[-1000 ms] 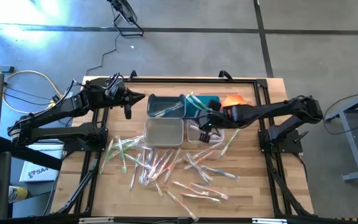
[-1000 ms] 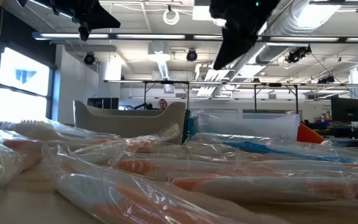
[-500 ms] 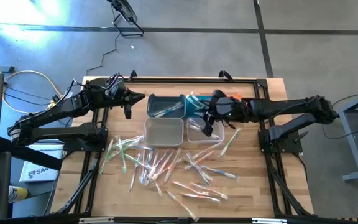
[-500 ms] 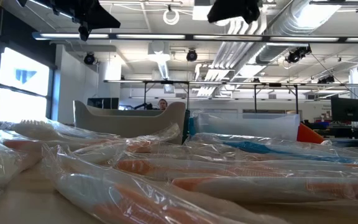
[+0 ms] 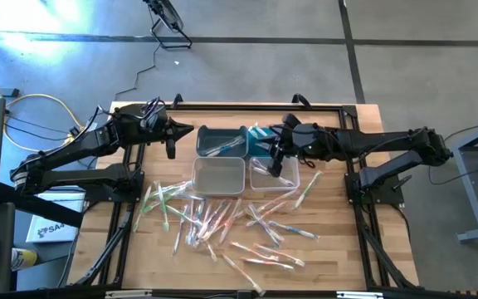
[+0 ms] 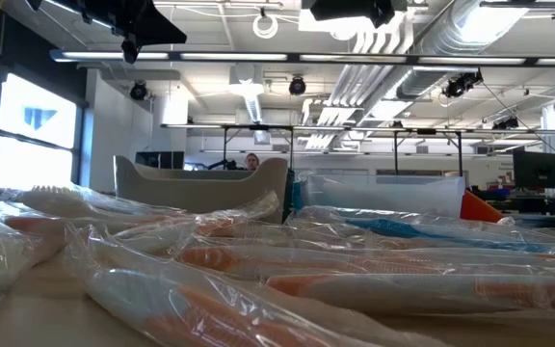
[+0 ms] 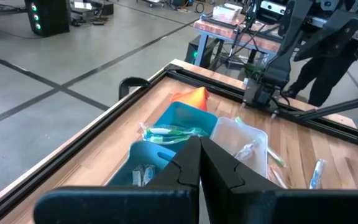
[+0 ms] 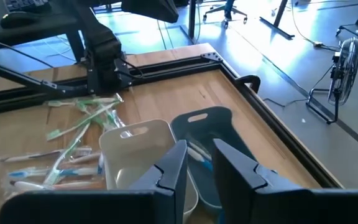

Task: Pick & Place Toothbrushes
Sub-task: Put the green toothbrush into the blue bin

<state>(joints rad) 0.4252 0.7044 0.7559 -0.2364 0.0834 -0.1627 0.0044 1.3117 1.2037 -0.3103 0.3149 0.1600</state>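
toothbrushes [image 5: 222, 220] blurred in low view, right gripper [image 5: 277, 158] cropped

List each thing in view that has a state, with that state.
left gripper: shut, empty, hanging beside the bins.
right gripper: slightly open, empty, above the bins.
dark bin: holds toothbrushes.
teal bin: holds green toothbrushes.
middle clear bin: empty.
loose toothbrushes: scattered on table.

Only lettering I can spot: black letters on a white card or box [image 5: 46, 230] on the floor by my left arm's base, looks like "SA…", rest too small to read. Nothing legible on bins or wrappers.
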